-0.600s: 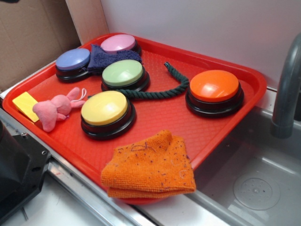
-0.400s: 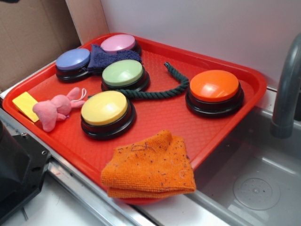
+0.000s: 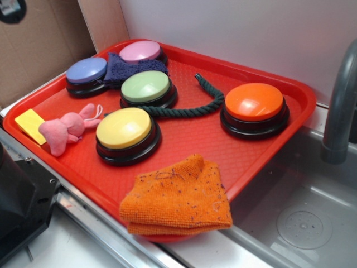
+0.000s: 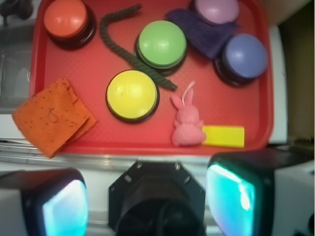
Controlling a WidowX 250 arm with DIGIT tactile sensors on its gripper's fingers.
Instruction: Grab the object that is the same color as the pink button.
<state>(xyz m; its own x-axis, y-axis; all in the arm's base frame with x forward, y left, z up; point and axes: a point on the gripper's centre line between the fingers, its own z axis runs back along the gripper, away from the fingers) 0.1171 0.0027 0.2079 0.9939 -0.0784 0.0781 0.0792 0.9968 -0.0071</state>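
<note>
In the exterior view, the red tray [image 3: 67, 95] is resting on the counter [image 3: 67, 245] beside a sink [image 3: 301, 212]. At the tray's left edge, a yellow block [image 3: 30, 124] is lying flat. The bunny [image 3: 68, 129] is lying just beside it, ears pointing toward the green button. A yellow button [image 3: 124, 129] is sitting next to the bunny. A navy cloth [image 3: 125, 68] is lying between the blue button and the pink button [image 3: 141, 51] at the far corner. A green button [image 3: 146, 87] is sitting mid-tray, with a green rope [image 3: 192, 109] curving around it. An orange cloth [image 3: 177, 196] is overhanging the near edge. An orange button [image 3: 254, 103] is sitting near the right edge.

In the wrist view, the gripper [image 4: 147, 196] is hovering off the tray's near edge; its jaws are standing wide apart, grasping nothing.
</note>
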